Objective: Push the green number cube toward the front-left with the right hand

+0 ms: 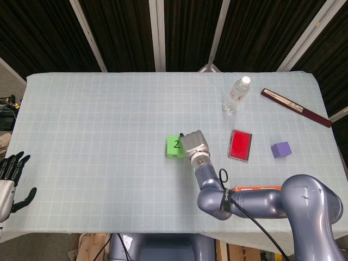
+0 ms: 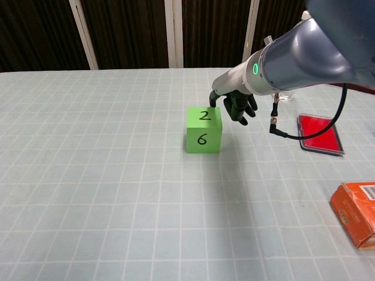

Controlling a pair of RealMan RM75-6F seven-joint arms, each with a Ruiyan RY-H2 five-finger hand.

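The green number cube sits mid-table, showing a 2 on top and a 6 on its near face. My right hand is against the cube's right side, its fingers curled inward with nothing in them. In the chest view its dark fingers touch the cube's upper right corner. My left hand hangs off the table's near left edge, fingers spread and holding nothing; the chest view does not show it.
A red flat case lies right of the right hand. A water bottle stands behind it; a dark red stick and a purple cube lie further right. An orange box lies near the front right edge.
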